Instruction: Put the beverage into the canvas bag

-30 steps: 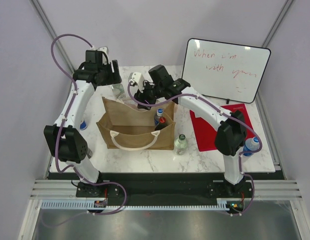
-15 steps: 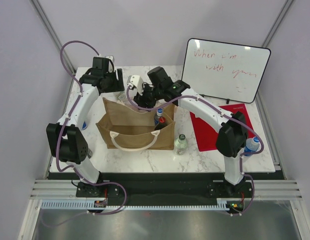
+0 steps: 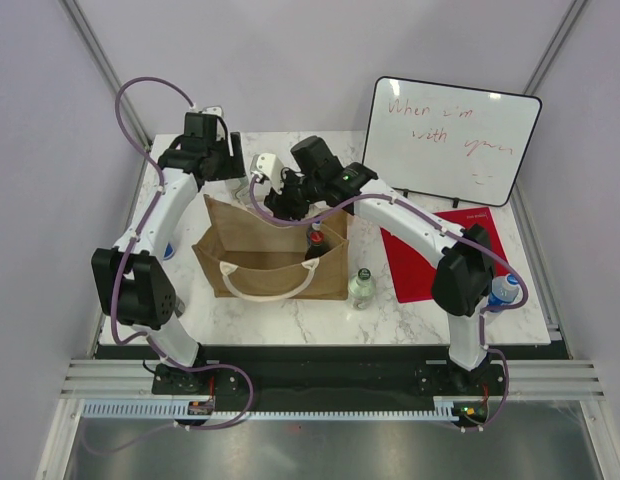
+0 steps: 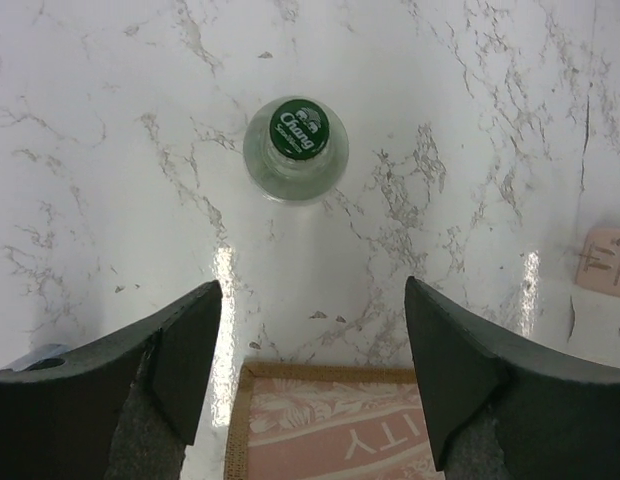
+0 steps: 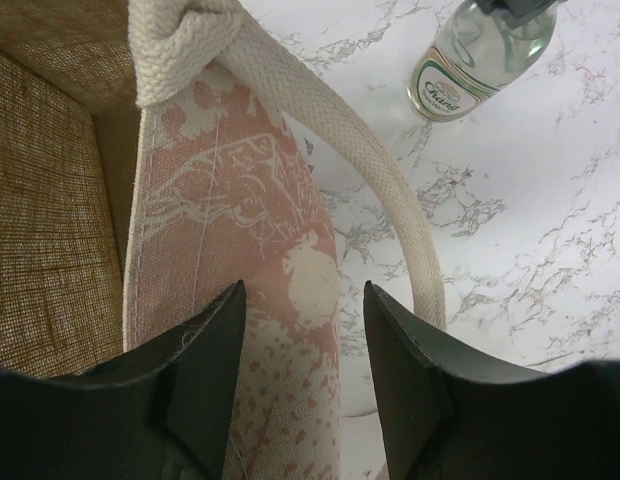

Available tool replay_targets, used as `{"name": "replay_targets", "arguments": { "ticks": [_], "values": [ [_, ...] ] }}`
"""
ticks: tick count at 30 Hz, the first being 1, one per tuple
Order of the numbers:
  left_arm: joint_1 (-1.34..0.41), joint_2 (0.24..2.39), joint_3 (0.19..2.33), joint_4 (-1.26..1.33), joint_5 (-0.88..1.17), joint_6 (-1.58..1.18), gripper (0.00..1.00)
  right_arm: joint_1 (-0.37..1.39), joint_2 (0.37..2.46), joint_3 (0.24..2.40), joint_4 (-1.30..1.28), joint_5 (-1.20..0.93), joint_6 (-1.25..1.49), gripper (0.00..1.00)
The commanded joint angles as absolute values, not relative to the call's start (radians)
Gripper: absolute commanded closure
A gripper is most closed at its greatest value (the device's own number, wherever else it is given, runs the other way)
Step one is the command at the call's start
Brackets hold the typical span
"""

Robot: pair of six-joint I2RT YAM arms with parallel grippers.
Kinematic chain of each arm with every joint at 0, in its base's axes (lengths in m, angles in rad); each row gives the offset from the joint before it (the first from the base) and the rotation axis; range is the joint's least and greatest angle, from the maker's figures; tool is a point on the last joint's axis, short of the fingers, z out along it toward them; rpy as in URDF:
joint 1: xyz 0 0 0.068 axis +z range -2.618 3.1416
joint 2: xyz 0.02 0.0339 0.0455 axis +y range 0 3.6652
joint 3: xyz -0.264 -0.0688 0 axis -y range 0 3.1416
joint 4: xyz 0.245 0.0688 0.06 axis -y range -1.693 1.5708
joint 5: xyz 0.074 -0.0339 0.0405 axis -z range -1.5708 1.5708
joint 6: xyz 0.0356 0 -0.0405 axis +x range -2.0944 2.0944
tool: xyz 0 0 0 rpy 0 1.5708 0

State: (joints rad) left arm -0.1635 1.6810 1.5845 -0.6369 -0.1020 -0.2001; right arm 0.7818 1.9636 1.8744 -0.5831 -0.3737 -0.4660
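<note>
The marble surface [image 3: 290,315] carried a whiteboard [image 3: 452,140] propped at its far right edge, with the canvas bag [image 3: 240,225] standing open at centre and a red mat [image 3: 430,260] lying flat to the bag's right. Inside the bag, toward its right end, stood a dark red-capped bottle [image 3: 315,240] and a blue-capped one just behind it; the rest of the interior in view showed only woven lining. The right hand [image 5: 304,300] hung over the bag's far rim with its fingers apart, one on each side of the pink-printed wall and not clamped on it, a white rope handle looping just beside the outer finger. The left hand [image 4: 312,300] was poised above the surface just behind the bag, fingers spread wide and empty. The beverage [image 4: 295,150], a clear bottle with a green cap, stood upright on the bare surface outside the bag, beyond the left hand's fingertips and apart from them. A second green-capped bottle [image 3: 362,288] stood just beside the bag's near right corner, and a blue-capped bottle [image 3: 503,290] stood by the surface's right edge.
</note>
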Motion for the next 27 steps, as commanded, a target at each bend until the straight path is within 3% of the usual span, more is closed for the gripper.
{"name": "replay_targets", "arguments": {
  "ticks": [1, 9, 12, 18, 27],
  "values": [
    [-0.163, 1.666, 1.6, -0.548, -0.212, -0.164, 0.2, 0.798, 1.951, 1.867, -0.609, -0.393, -0.471, 0.41],
    [-0.163, 1.792, 1.704, -0.529, -0.147, -0.141, 0.18, 0.798, 1.918, 1.858, -0.588, -0.428, -0.462, 0.41],
    [-0.161, 1.851, 1.748, -0.52, -0.161, -0.133, 0.12, 0.798, 1.911, 1.859, -0.584, -0.445, -0.456, 0.41],
    [-0.161, 1.937, 1.828, -0.522, -0.21, -0.136, 0.13, 0.798, 1.904, 1.859, -0.578, -0.459, -0.448, 0.41],
    [-0.161, 2.006, 1.776, -0.525, -0.23, -0.146, 0.15, 0.798, 1.898, 1.862, -0.578, -0.457, -0.443, 0.41]
  ]
}}
